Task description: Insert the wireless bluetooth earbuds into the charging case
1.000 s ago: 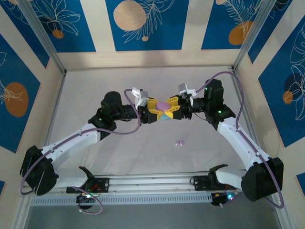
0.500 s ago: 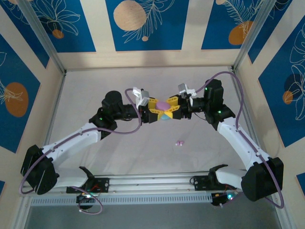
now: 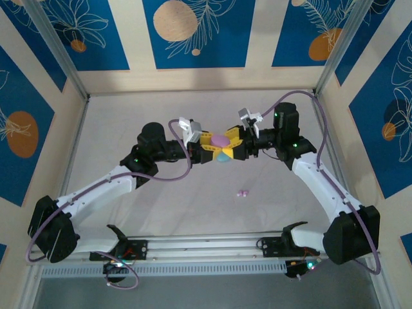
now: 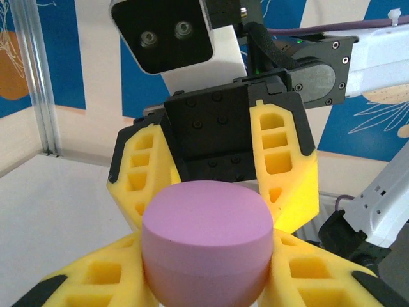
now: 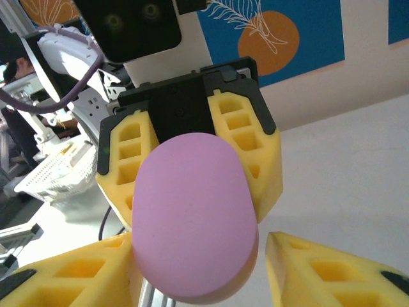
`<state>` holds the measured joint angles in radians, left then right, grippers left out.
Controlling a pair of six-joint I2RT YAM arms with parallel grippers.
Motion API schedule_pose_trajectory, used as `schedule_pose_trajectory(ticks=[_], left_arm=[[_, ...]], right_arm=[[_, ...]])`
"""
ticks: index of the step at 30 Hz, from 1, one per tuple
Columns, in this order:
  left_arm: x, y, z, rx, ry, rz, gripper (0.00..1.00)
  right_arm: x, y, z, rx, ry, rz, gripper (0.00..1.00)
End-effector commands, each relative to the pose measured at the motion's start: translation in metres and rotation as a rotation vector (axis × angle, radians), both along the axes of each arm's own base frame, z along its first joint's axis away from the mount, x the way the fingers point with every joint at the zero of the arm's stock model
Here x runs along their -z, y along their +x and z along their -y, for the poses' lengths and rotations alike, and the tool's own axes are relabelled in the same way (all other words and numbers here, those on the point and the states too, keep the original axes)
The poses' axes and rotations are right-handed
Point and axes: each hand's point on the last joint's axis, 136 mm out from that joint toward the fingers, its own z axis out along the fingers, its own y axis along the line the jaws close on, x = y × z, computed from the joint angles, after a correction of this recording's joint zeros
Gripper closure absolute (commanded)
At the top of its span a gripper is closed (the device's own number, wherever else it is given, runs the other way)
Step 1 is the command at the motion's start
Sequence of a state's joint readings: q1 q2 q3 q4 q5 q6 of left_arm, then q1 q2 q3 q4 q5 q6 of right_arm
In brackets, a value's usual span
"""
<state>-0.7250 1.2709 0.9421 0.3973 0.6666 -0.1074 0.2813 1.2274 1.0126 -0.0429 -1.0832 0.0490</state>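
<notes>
A pink pebble-shaped charging case hangs above the middle of the table with its lid closed. My left gripper is shut on it, and both yellow pads press its sides in the left wrist view. Facing it, my right gripper is open around the same case. Its left pad touches the case, while a gap separates the case from the right pad. A teal piece shows just under the case. Two small pink earbuds lie on the table in front of the grippers.
The white table is walled by blue patterned panels and aluminium posts. A rail with both arm bases runs along the near edge. Purple cables loop over each arm.
The right arm's wrist has turned slightly. The left arm and the pink case have stayed in place.
</notes>
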Motion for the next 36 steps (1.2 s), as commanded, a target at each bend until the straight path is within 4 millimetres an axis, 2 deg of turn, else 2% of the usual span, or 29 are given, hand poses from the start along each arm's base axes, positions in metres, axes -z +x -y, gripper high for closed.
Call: schedule_pose_trajectory(ticks=[1,7,13,21,26,32,36], left_arm=[[-0.009,-0.023,0.003,0.083,-0.008,0.066,0.74],[-0.009,-0.024,0.003,0.081,-0.002,0.071,0.74],[-0.014,-0.025,0.004,0.082,-0.024,0.079,0.74],[-0.014,-0.022,0.003,0.058,-0.036,0.083,0.74],[-0.018,-0.017,0.001,0.017,-0.061,0.080,0.74],[-0.019,-0.009,-0.003,-0.042,-0.092,0.075,0.74],[-0.019,-0.009,-0.004,-0.050,-0.099,0.075,0.74]], right_arm=[[-0.008,0.014,0.005,0.059,-0.008,-0.094,0.47],[-0.012,0.016,0.008,0.063,-0.006,-0.124,0.45],[-0.006,0.031,0.008,0.149,-0.042,-0.170,0.43],[-0.015,0.049,0.013,0.239,-0.053,-0.285,0.41],[-0.024,0.044,0.015,0.213,-0.040,-0.313,0.39],[-0.041,0.027,0.016,0.175,-0.021,-0.283,0.36],[-0.039,0.026,0.019,0.218,-0.038,-0.271,0.36]])
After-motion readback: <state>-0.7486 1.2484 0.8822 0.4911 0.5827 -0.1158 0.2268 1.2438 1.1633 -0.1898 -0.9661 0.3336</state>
